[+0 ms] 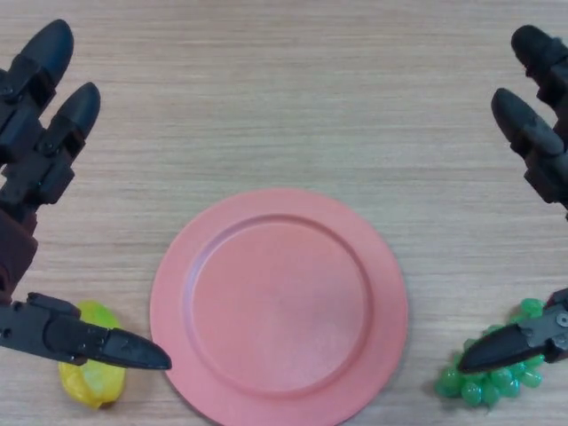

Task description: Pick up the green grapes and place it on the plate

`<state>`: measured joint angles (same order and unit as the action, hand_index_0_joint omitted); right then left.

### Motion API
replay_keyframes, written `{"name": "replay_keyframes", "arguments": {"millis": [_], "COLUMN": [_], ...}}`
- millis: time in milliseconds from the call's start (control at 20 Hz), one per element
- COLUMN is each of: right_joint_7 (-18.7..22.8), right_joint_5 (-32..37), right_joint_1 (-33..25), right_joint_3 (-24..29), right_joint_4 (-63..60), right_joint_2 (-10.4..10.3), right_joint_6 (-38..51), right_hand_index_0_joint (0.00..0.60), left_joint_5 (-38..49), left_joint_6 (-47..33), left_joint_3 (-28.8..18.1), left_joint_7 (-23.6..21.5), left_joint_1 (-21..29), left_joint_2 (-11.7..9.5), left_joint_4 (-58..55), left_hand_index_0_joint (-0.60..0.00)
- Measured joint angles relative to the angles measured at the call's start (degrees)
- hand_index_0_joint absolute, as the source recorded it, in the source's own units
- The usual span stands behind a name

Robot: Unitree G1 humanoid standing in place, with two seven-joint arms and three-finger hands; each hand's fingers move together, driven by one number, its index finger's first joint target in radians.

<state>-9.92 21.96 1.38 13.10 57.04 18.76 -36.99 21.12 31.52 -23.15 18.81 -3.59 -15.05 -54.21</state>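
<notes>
Grapes: green grapes [491, 377] near table's [284, 98] edge, right of pink plate [279, 303].
Right hand [532, 133]: I see fingers spread, thumb over the bunch.
Left hand [40, 133]: spread, above yellow fruit [89, 377].

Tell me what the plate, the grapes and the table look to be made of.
Plate: probably plastic, matte pink with a soft, even sheen and a moulded rim. Green grapes: likely plastic or rubber imitation fruit, given the uniform bright colour and glossy beads. Table: wood or wood-look laminate, pale with fine straight grain lines and a matte finish.
</notes>
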Motion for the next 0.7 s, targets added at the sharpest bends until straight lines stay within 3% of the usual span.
{"name": "replay_keyframes", "arguments": {"millis": [50,100,250,500,700], "right_joint_7": [-2.19,-6.34,-13.73,-17.5,-17.54], "right_joint_5": [-1.52,-5.55,-13.09,-16.39,-16.4], "right_joint_1": [-0.19,0.21,0.93,0.85,0.74], "right_joint_3": [1.22,1.34,2.72,3.08,3.07], "right_joint_4": [-0.51,-4.91,-16.28,-26.77,-27.35], "right_joint_2": [-1.11,-1.22,-2.13,-1.97,-1.97], "right_joint_6": [0.05,5.02,14.14,25.47,26.06], "right_hand_index_0_joint": [0.0,0.0,0.0,0.0,0.0], "left_joint_5": [-0.01,-0.16,-0.83,-2.72,-2.73], "left_joint_6": [0.0,-0.06,-1.5,-3.68,-3.98], "left_joint_3": [0.06,0.09,0.96,1.99,1.98], "left_joint_7": [0.0,0.0,0.0,0.0,0.0], "left_joint_1": [0.0,-0.07,-0.72,-1.56,-2.02], "left_joint_2": [0.0,0.02,0.47,1.23,1.28], "left_joint_4": [0.4,1.35,2.48,3.37,3.39], "left_hand_index_0_joint": [0.0,0.0,0.0,0.0,0.0]}}
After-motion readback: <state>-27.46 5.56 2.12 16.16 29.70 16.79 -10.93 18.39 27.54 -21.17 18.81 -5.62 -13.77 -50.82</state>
